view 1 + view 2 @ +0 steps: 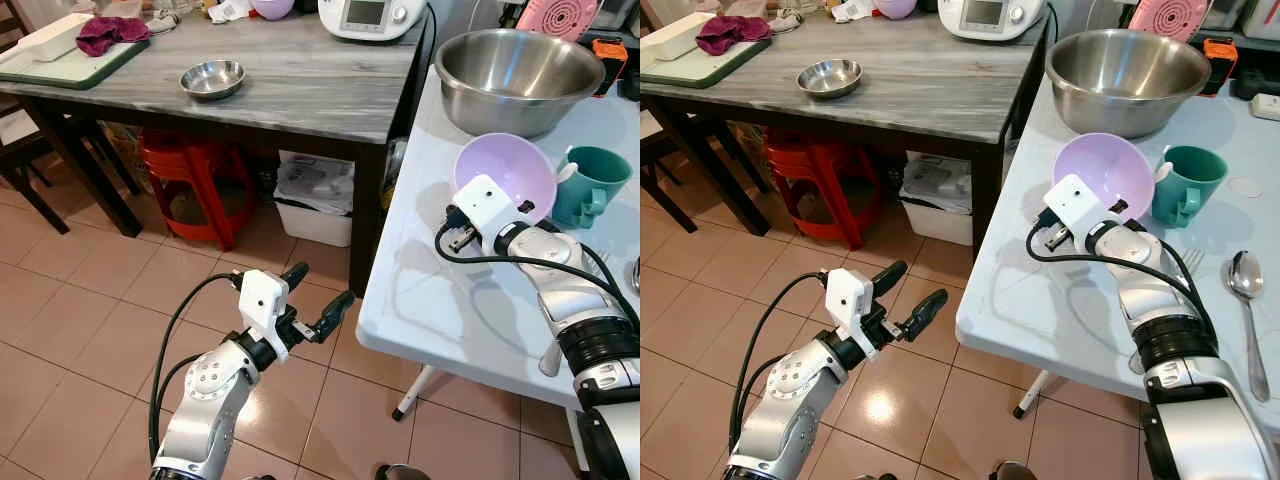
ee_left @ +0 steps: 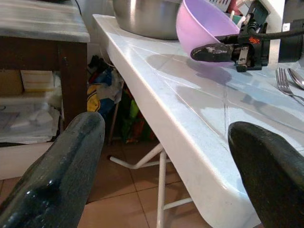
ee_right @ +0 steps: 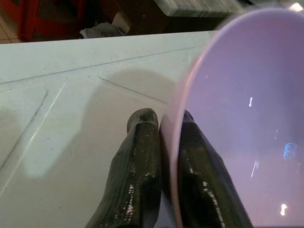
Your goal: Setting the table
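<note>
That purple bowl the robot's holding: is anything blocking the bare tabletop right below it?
Nothing visible. The right gripper pinches the purple bowl by its rim, tilted above bare white table; the teal mug stands beside it.

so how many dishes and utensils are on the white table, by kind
bowls: 2, a big steel bowl and a purple bowl held tilted by its rim in the right end effector
mugs: 1, teal mug
spoons: 1, spoon
forks: 1, fork, partly hidden by the arm
total: 5

Fingers [image 3: 137, 175] pinch lilac bowl [image 3: 237, 123] rim, seemingly above white table [image 3: 61, 118]
</note>
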`<state>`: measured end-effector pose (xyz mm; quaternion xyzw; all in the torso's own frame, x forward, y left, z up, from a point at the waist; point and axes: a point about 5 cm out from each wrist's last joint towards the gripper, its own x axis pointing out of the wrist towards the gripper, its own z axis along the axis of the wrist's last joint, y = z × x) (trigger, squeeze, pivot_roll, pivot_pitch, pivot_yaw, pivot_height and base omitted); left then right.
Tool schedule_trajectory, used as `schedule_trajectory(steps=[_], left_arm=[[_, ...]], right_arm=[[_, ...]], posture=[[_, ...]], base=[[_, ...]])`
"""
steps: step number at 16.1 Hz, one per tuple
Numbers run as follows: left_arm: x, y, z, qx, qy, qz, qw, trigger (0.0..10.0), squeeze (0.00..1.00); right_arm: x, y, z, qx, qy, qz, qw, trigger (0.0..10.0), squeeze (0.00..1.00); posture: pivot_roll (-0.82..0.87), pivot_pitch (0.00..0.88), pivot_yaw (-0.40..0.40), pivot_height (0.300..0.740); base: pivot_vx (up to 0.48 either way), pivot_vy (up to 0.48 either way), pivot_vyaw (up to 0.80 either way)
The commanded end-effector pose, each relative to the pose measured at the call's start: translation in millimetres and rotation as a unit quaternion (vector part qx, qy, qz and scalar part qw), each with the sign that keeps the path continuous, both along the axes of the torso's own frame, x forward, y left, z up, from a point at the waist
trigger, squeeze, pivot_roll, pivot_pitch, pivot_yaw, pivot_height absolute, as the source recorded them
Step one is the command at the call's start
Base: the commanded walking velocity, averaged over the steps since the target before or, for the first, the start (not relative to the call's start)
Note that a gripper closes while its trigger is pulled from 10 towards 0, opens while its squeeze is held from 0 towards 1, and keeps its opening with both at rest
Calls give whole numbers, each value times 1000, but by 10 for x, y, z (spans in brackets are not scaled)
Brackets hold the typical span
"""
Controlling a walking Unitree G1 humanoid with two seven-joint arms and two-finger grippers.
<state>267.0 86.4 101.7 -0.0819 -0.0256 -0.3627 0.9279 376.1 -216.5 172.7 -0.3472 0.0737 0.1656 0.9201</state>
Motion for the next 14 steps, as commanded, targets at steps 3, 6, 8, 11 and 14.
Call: schedule_trajectory(steps=[3,6,8,11,14], left_arm=[[30,7,44,-7,-3,4,1000,10000,0],[148,158,20,-1,-3,90,996,10000,0],[274,353,-79,14,51,185,981,10000,0],[325,493,-91,25,48,228,972,10000,0],[361,548,-83,36,34,249,967,10000,0]], right_arm=[[4,67,71,-3,-22,20,1000,0,0],[-53,244,146,47,-52,43,997,0,0],[-178,369,113,116,-77,36,990,0,0],[-406,454,-145,188,-77,-6,979,3451,0],[-607,473,-239,244,-99,-67,962,10000,0]], posture=[[-233,117,72,740],[-235,112,69,740],[-229,105,66,740],[-216,98,65,740],[-216,96,71,740]], base=[[0,0,0],[0,0,0],[0,0,0],[0,0,0],[0,0,0]])
